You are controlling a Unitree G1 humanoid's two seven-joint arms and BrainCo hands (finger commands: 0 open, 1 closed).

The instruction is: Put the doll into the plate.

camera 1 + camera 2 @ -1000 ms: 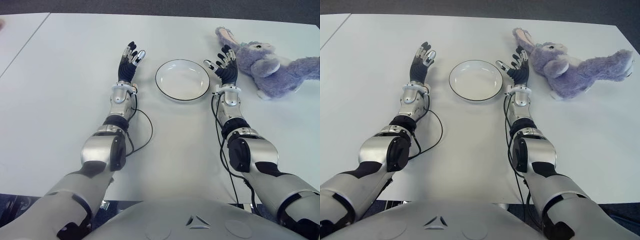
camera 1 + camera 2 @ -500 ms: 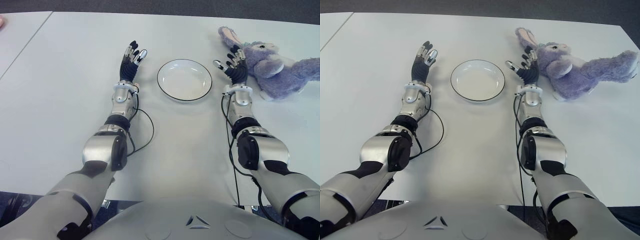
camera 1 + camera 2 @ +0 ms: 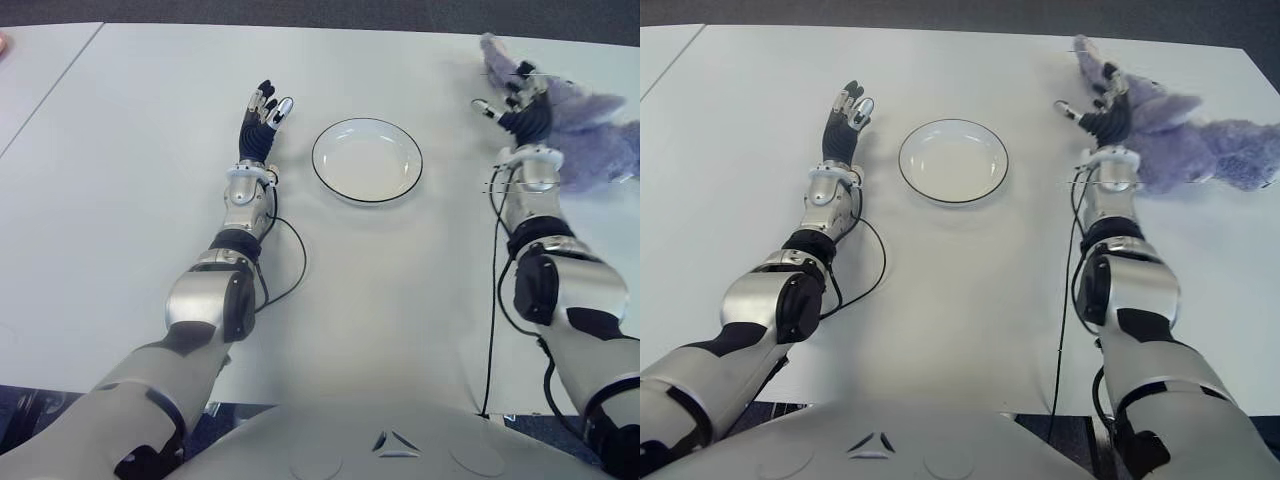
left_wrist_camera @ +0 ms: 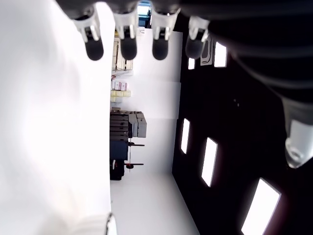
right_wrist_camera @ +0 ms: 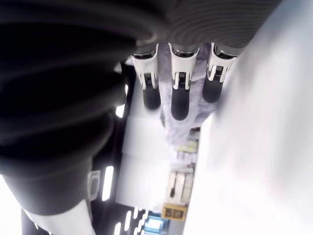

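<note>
Our right hand (image 3: 1102,112) was well to the right of the plate (image 3: 953,161), its fingers (image 5: 179,100) straight and spread, gripping nothing. The back of the hand sat right against the near side of the doll (image 3: 1185,140); we could not tell whether it actually touched the fur. The doll, a soft purple plush with a long ear (image 3: 1087,55) pointing away from us, lay on the desk (image 3: 970,290) farther right of the plate than the hand, with its fuzzy body trailing toward the desk's right edge. Between the hand and the plate we saw only bare desk.

The plate was round, white, shallow and glossy with a thin dark rim, and it held nothing. Our left hand (image 3: 263,122) showed just left of the plate, fingers extended and loose, holding nothing. A thin black cable (image 3: 288,262) looped on the smooth pale desk beside the left forearm.
</note>
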